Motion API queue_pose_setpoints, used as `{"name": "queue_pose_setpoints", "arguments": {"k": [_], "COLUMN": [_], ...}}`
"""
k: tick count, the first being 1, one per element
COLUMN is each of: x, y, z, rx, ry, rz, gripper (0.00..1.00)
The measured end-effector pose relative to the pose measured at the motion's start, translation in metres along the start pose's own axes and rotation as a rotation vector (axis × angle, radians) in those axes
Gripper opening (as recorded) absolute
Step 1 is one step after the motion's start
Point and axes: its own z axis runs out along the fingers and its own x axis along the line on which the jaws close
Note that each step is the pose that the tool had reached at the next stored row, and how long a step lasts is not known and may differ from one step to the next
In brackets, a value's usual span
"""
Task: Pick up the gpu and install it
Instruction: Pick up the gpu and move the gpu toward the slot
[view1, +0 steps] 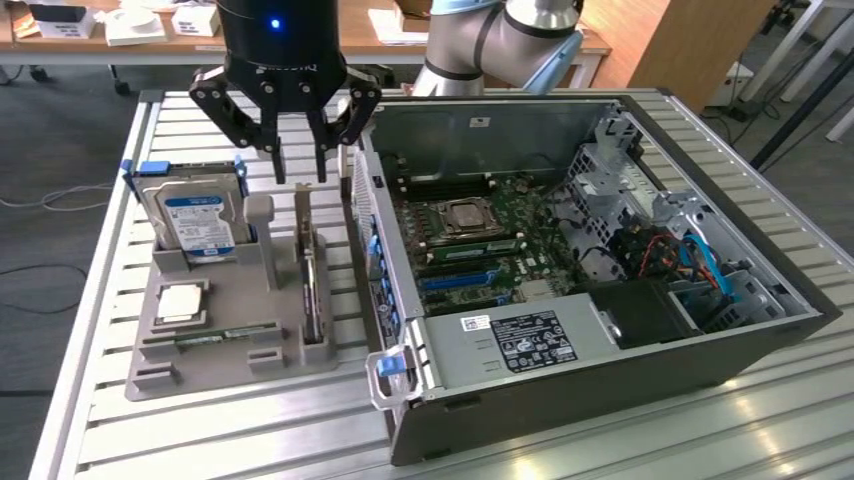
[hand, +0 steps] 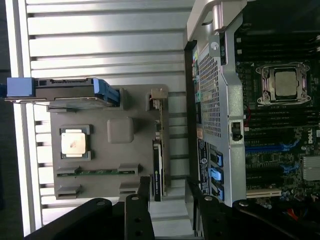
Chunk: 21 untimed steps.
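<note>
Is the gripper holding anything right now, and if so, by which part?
Nothing is held. The gripper stands open just above the thin dark circuit card with the silver metal bracket, which sits on edge in the grey holder tray.

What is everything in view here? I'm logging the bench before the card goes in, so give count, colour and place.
table: 1, silver slatted metal, under everything
holder tray: 1, grey, on the table, exterior view's left
hard drive: 1, silver with blue-white label, blue carrier, upright at the tray's back
processor chip: 1, silver, flat in the tray
memory stick: 1, green, in a tray slot beside the chip
gpu: 1, dark board, on edge in the tray slot nearest the case
computer case: 1, dark grey, open, exterior view's right
power supply: 1, silver, inside the case
arm: 1, grey and blue, behind the case
gripper: 1, black, open, above the gpu
</note>
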Motion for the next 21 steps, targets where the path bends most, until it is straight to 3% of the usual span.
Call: {"name": "queue_pose_setpoints", "arguments": {"k": [10,11,15,21], "x": [0.0000,0.0000,0.0000,0.0008], "y": [-0.0003,-0.0004,-0.0005,-0.0010], "z": [0.0000,0.0000,0.0000,0.0095], "rx": [0.0000,0.0000,0.0000,-0.0001], "ry": [0.0000,0.0000,0.0000,-0.0005], "rz": [0.000,0.000,0.000,0.000], "gripper": [0.43,0.49,0.49,0.49]}}
